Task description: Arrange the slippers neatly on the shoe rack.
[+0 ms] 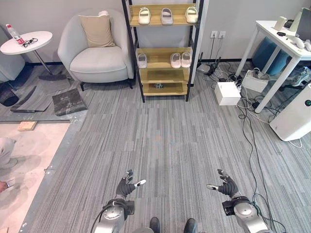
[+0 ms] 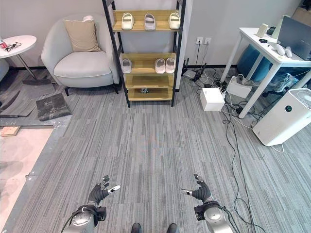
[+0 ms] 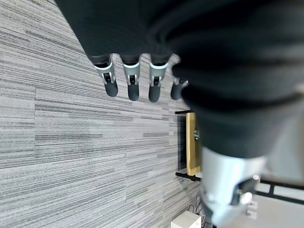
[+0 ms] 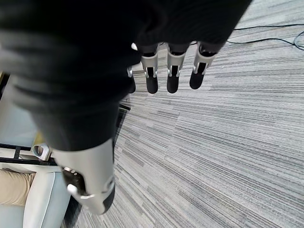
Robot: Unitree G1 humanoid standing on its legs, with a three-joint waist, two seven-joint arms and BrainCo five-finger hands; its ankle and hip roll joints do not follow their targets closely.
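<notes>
A wooden shoe rack (image 1: 162, 76) with black posts stands against the far wall. Three pale slippers (image 1: 166, 16) sit spaced along its top shelf. On the middle shelf a single slipper (image 1: 142, 60) lies at the left and a pair (image 1: 181, 59) lies at the right. A small dark object (image 1: 159, 86) rests on the lowest shelf. My left hand (image 1: 127, 186) and right hand (image 1: 225, 186) hover high over the grey carpet, far in front of the rack. Both are open with straight fingers (image 3: 132, 84) and hold nothing.
A grey armchair (image 1: 95, 51) with a beige cushion stands left of the rack, beside a round white table (image 1: 26, 42). At the right are a white box (image 1: 227, 93), cables (image 1: 249, 121), a white desk (image 1: 279, 46) and a white air purifier (image 1: 295, 114). A person (image 1: 6, 151) is at the left edge.
</notes>
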